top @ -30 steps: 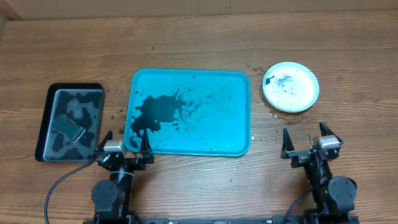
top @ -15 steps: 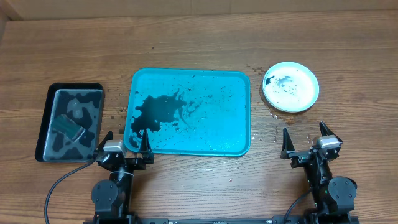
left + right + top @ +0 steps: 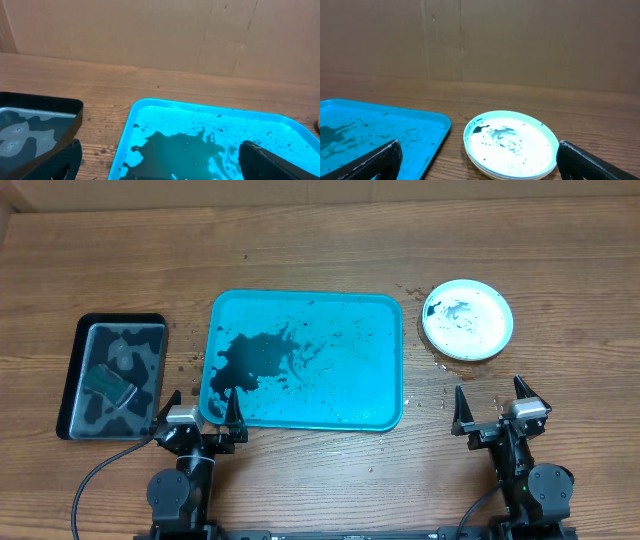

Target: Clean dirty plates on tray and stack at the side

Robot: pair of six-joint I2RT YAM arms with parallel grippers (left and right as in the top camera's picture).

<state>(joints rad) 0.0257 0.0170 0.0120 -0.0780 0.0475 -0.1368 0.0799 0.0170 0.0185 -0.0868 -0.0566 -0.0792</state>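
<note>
The turquoise tray [image 3: 375,310] lies mid-table with a dark puddle and black specks and holds no plates; it also shows in the left wrist view [image 3: 260,131] and the right wrist view [image 3: 395,132]. The plates [image 3: 467,320] sit stacked on the table right of the tray, the white one on top with black smears, a pale rim under it [image 3: 512,145]. My left gripper [image 3: 200,408] is open and empty at the tray's near left corner. My right gripper [image 3: 490,408] is open and empty, just in front of the stack.
A smaller black tray [image 3: 72,370] with grey liquid and a sponge [image 3: 108,385] lies at the left; its corner shows in the left wrist view [image 3: 30,122]. Dark drips dot the wood around the stack. A cardboard wall stands behind the table.
</note>
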